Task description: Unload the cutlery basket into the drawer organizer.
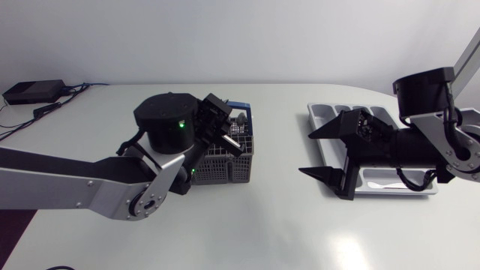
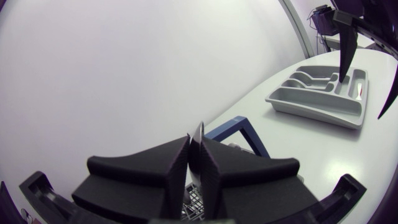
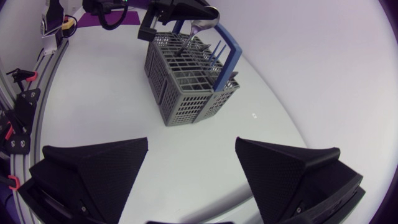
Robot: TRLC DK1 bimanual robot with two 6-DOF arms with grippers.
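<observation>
Mostly hidden between the closed fingers of the left hand [image 1: 223, 122] is a thin cutlery piece [image 2: 198, 129], its kind unclear, above the cutlery basket [image 1: 227, 163]. The right hand [image 1: 306, 154] gapes wide, holding nothing, over the drawer organizer [image 1: 330, 112] at the basket's 3 o'clock on the worktop [image 1: 262, 225].

You have bright, even light from overhead: the white table [image 1: 247, 225] around the cutlery basket [image 1: 229, 157] carries only soft, faint shadows. Just above the basket, the metal piece [image 3: 202, 27] pinched in the left gripper [image 2: 194, 140] glints. Right of the basket, the black right gripper [image 1: 304, 154] reads as a silhouette. In your wrist views the table's edge bows.
</observation>
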